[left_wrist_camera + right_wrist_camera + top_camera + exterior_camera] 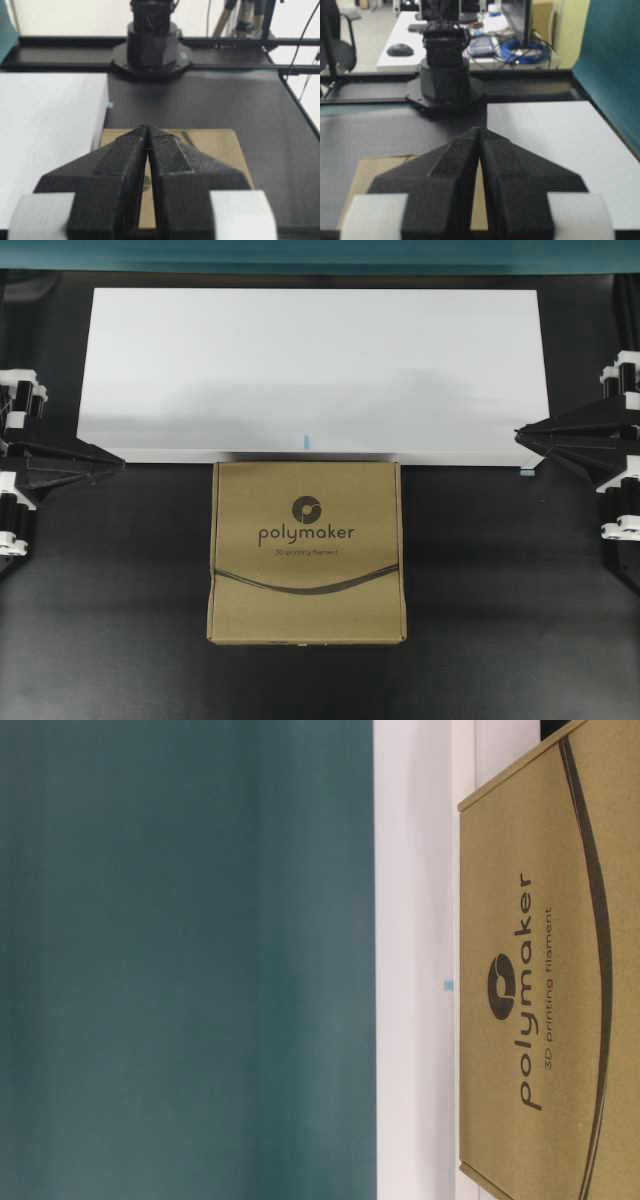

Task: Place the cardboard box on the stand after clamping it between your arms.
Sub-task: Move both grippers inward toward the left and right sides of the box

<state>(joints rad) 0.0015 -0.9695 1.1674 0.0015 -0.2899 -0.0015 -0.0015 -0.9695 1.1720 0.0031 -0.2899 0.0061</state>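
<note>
The cardboard box (pixel 307 552) lies flat, lower centre of the overhead view, touching the stand (pixel 313 370). Both claws, left (pixel 118 462) and right (pixel 520 432), are pressed together, well apart from it. It looks stiff, light and smooth: press its two side edges.

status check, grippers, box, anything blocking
Left gripper and right gripper both shut, out wide, nothing held. Cardboard box flat on table, against stand front edge. Nothing in the way.

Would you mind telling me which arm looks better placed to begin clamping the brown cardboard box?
Neither clearly. The left pincer and right pincer, both shut, sit at opposite table edges, apart from the brown cardboard box lying in front of the white rectangular stand. The left seems marginally nearer.
</note>
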